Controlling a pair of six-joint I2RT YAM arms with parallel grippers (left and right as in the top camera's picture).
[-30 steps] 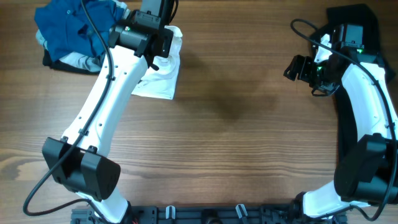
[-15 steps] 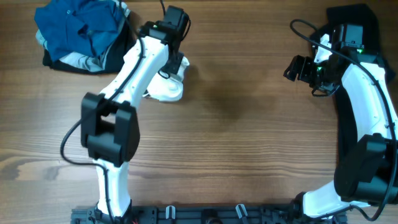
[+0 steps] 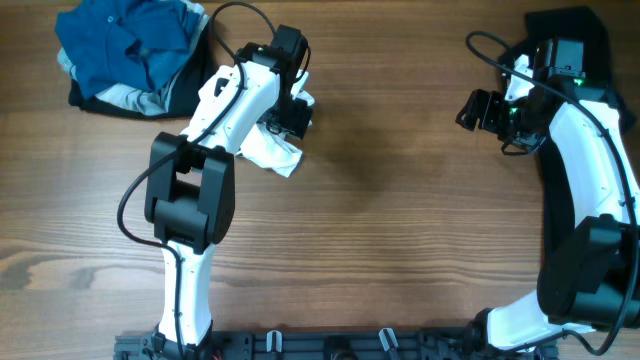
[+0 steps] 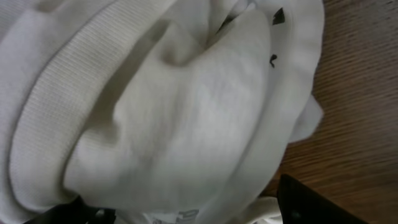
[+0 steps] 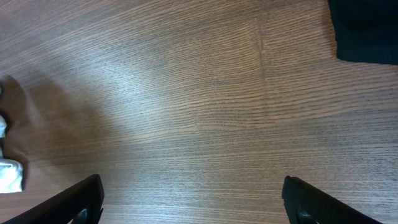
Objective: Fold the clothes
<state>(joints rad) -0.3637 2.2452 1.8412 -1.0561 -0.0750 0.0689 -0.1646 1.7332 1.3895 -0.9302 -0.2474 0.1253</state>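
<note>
While the left tool hangs wide above the white T-shirt, right tool gapes.

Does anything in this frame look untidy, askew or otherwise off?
Yes. The white T-shirt lies as a crumpled lump on the wooden table under the left gripper, not flat or folded. The blue collared shirt sits in a rumpled heap at the far left corner.

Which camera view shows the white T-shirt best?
The left wrist view: the bunched white T-shirt fills most of the frame, folds and knit clear. Overhead, the left arm covers most of it; the right wrist view catches only a white scrap at its left edge.
</note>
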